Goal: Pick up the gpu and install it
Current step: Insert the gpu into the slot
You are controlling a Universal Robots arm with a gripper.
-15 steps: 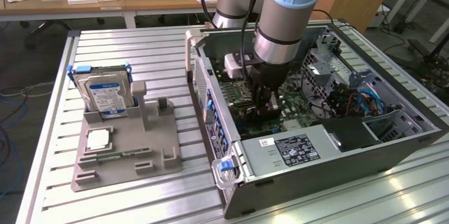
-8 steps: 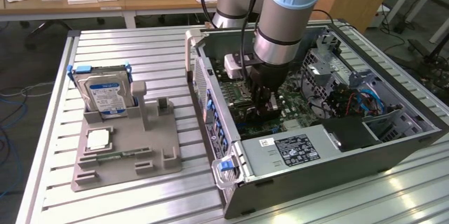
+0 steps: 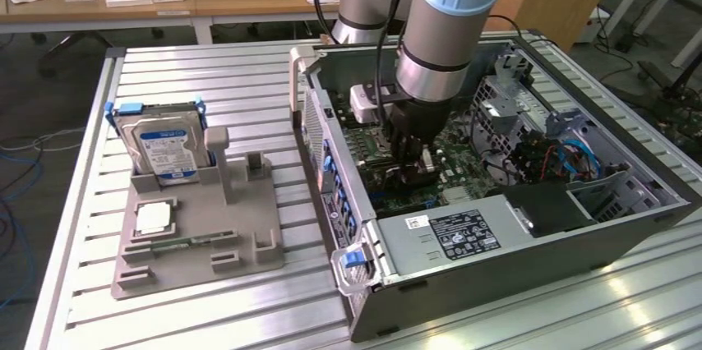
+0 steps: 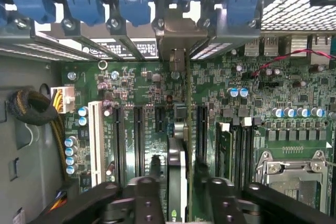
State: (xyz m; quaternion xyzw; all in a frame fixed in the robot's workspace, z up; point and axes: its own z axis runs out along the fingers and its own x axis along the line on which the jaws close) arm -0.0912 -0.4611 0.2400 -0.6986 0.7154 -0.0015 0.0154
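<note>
Now the gripper (image 4: 181, 192) stands part open with the gpu (image 4: 179, 145) edge-on between its fingers, inside the case (image 3: 329, 132). Its long axis runs along 1 motherboard (image 4: 294, 93) slot, bracket end reaching the case's rear openings, directly below the hand.

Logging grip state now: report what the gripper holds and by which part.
The gripper holds nothing; its fingers stand part open on either side of the gpu, edge-on over the motherboard slots.

The open computer case (image 3: 515, 227) lies on the slatted table (image 3: 209, 62), with the parts holder (image 3: 197, 239) to the exterior view's left. A hard drive (image 3: 164, 149) stands in the holder's far end. Inside the case, the gpu (image 4: 181, 145) stands edge-on over the motherboard (image 4: 147, 93).
</note>
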